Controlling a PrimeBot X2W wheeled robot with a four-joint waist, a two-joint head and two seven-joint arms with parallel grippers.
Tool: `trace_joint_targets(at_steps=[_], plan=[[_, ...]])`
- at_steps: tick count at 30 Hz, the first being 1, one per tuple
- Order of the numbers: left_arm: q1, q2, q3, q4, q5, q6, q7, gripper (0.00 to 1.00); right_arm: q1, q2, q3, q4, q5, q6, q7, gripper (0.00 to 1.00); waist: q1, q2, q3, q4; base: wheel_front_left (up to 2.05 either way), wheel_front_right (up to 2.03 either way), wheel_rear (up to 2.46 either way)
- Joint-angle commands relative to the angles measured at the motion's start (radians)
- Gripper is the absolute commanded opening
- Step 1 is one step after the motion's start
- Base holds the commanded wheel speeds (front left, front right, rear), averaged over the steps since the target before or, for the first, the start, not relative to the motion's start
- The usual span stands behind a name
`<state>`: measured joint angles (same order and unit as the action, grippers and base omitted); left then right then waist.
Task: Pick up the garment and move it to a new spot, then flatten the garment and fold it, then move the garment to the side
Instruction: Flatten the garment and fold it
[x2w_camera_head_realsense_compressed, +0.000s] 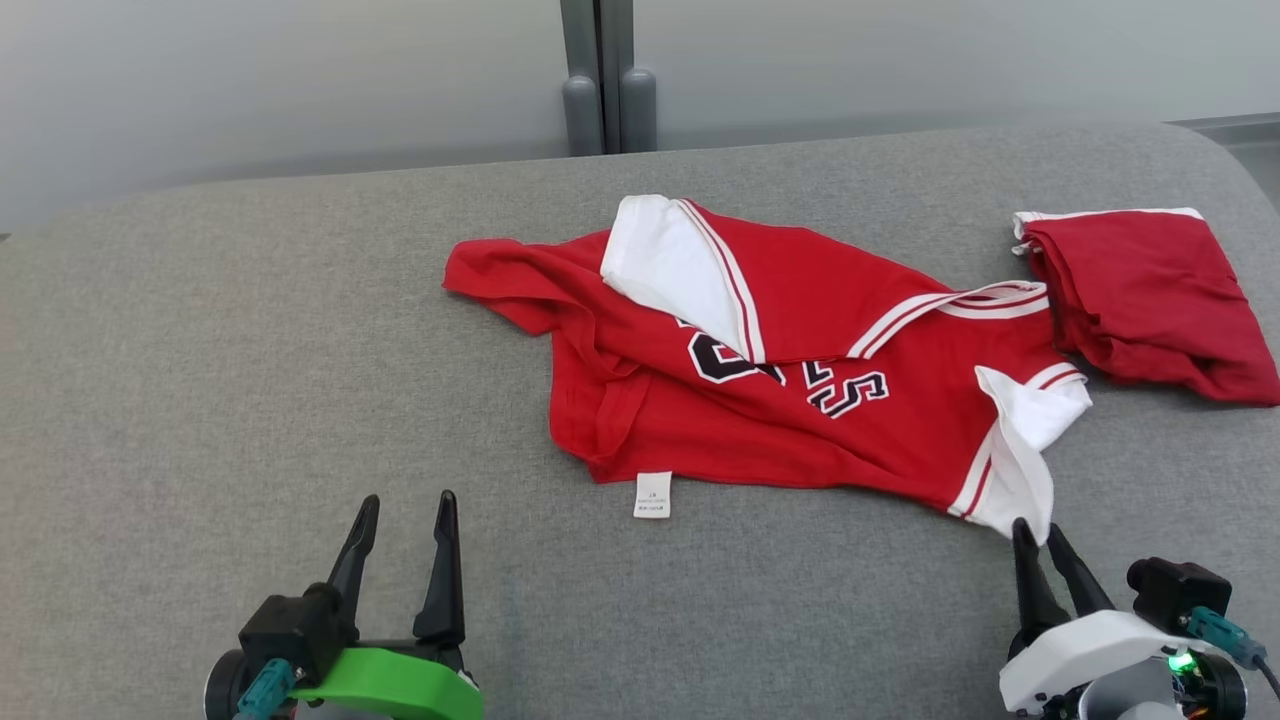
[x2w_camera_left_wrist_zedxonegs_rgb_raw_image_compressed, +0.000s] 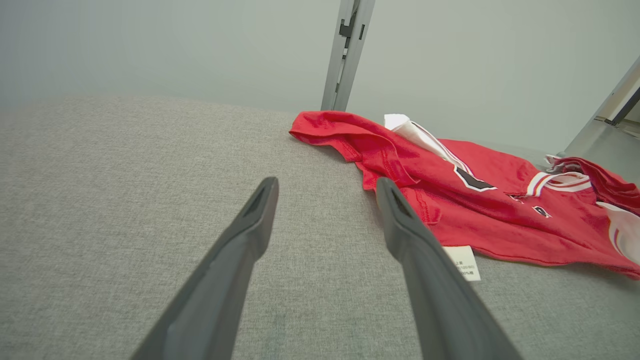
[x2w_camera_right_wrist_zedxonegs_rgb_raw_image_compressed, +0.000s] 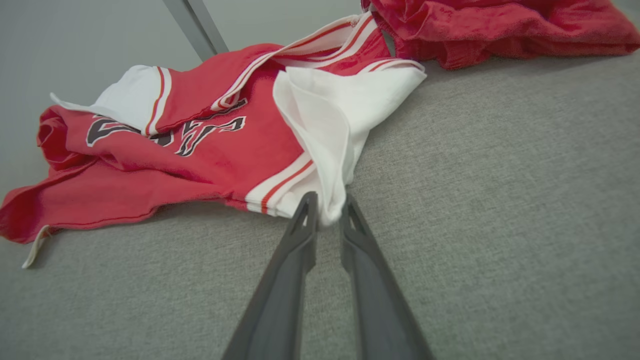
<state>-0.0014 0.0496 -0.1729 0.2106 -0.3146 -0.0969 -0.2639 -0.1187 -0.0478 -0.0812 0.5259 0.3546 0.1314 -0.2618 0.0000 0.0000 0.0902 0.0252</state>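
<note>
A red jersey (x2w_camera_head_realsense_compressed: 780, 420) with white sleeves and dark lettering lies crumpled on the grey padded surface (x2w_camera_head_realsense_compressed: 200, 350), its white label (x2w_camera_head_realsense_compressed: 652, 495) sticking out at the near hem. My right gripper (x2w_camera_head_realsense_compressed: 1036, 530) is at the jersey's near right corner. Its fingers are opening around the tip of the white sleeve (x2w_camera_right_wrist_zedxonegs_rgb_raw_image_compressed: 330, 150), and the cloth sits between the tips of the right gripper (x2w_camera_right_wrist_zedxonegs_rgb_raw_image_compressed: 329, 200). My left gripper (x2w_camera_head_realsense_compressed: 406, 503) stands open at the lower left, short of the jersey (x2w_camera_left_wrist_zedxonegs_rgb_raw_image_compressed: 480, 220) and touching nothing. Bare fabric surface shows in the gap of the left gripper (x2w_camera_left_wrist_zedxonegs_rgb_raw_image_compressed: 326, 184).
A second red garment with white trim (x2w_camera_head_realsense_compressed: 1150, 300) lies folded at the far right, close to the jersey's collar. A grey post (x2w_camera_head_realsense_compressed: 600, 80) rises behind the surface's far edge. Bare grey surface stretches to the left and along the front.
</note>
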Motion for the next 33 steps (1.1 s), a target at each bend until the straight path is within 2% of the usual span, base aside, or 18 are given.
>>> trace_joint_targets(at_steps=[1, 7, 14, 23, 33], plan=[[0.005, 0.002, 0.004, 0.003, 0.004, -0.005, 0.000, 1.00, 0.024, -0.005, 0.000, -0.012, -0.002, -0.002, -0.004, 1.00, 0.0000, 0.0000, -0.007, -0.011, 0.00, 0.00, 0.00], [0.010, 0.002, -0.010, 0.024, 0.016, -0.010, 0.000, 1.00, 0.042, -0.005, -0.041, -0.118, -0.057, -0.002, -0.004, 1.00, 0.0000, 0.0000, -0.027, -0.039, 0.00, 0.00, 0.00], [-0.064, 0.002, -0.105, 0.151, 0.017, -0.025, 0.000, 1.00, -0.007, -0.005, -0.064, -0.271, -0.136, -0.002, -0.004, 1.00, 0.0000, 0.0000, -0.025, -0.073, 0.00, 0.00, 0.00], [-0.252, 0.003, -0.243, 0.382, -0.050, -0.032, 0.000, 1.00, -0.093, -0.005, -0.012, -0.302, -0.207, -0.002, -0.004, 1.00, 0.0000, 0.0000, 0.041, -0.116, 0.00, 0.00, 0.00], [-0.426, 0.003, -0.269, 0.551, -0.135, 0.042, 0.000, 1.00, -0.161, -0.005, 0.008, -0.312, -0.236, -0.002, -0.004, 1.00, 0.0000, 0.0000, 0.132, -0.160, 0.00, 0.00, 0.00]])
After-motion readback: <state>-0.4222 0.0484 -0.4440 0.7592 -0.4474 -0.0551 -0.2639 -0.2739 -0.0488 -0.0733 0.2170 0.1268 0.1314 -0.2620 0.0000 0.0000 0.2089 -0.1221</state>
